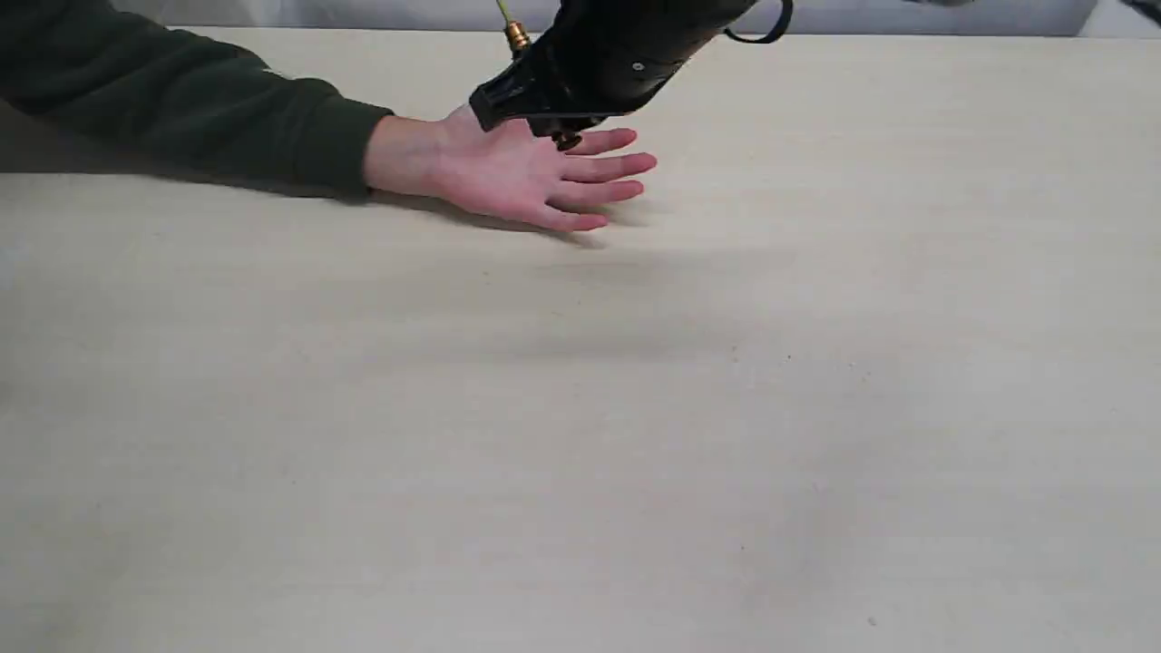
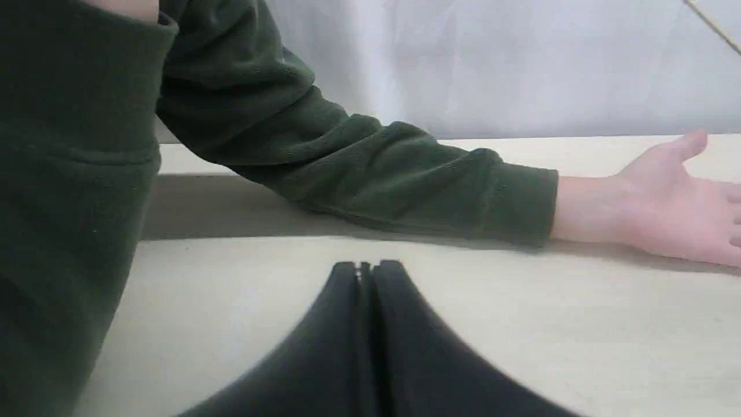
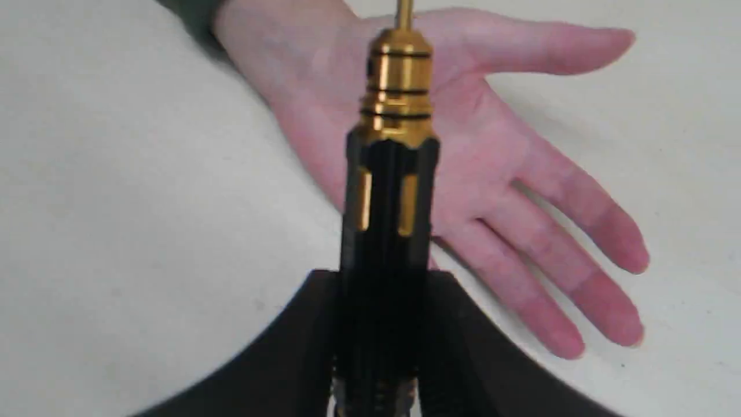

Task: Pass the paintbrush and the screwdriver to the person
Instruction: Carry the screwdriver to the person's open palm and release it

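Note:
The person's bare hand [image 1: 526, 172] lies palm up on the table, its arm in a dark green sleeve [image 1: 181, 109] coming from the left. Just above the palm my right gripper [image 1: 544, 100] is shut on the screwdriver [image 3: 391, 191], whose black handle sits between the fingers. Its gold collar and thin shaft point past the hand [image 3: 498, 174], and the gold end [image 1: 517, 36] sticks up in the exterior view. My left gripper [image 2: 366, 267] is shut and empty, well above the table beside the sleeve [image 2: 370, 168]. The paintbrush is out of view.
A pale wooden table [image 1: 580, 435] fills the scene, with a grey-white wall [image 2: 521, 58] behind it. A second dark green sleeve [image 2: 69, 202] stands close to my left gripper.

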Action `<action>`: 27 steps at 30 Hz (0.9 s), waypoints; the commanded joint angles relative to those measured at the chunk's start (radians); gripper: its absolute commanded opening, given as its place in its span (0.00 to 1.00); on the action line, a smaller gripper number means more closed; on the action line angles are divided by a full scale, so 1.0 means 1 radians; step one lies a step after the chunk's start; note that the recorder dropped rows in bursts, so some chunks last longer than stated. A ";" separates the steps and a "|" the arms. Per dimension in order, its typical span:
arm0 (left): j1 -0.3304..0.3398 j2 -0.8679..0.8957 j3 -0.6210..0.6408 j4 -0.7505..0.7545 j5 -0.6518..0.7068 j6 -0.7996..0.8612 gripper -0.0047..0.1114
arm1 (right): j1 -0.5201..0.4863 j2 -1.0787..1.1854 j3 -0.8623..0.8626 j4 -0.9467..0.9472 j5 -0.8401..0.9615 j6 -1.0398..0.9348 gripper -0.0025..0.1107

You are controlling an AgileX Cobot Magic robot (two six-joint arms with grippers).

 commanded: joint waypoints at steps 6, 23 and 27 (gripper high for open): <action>-0.002 -0.002 0.002 -0.001 -0.005 -0.002 0.04 | -0.002 0.183 -0.248 -0.157 0.160 0.139 0.06; -0.002 -0.002 0.002 -0.001 -0.003 -0.002 0.04 | -0.043 0.276 -0.334 -0.145 0.176 0.201 0.46; -0.002 -0.002 0.002 -0.001 -0.003 -0.002 0.04 | -0.045 0.255 -0.334 -0.145 0.176 0.201 0.46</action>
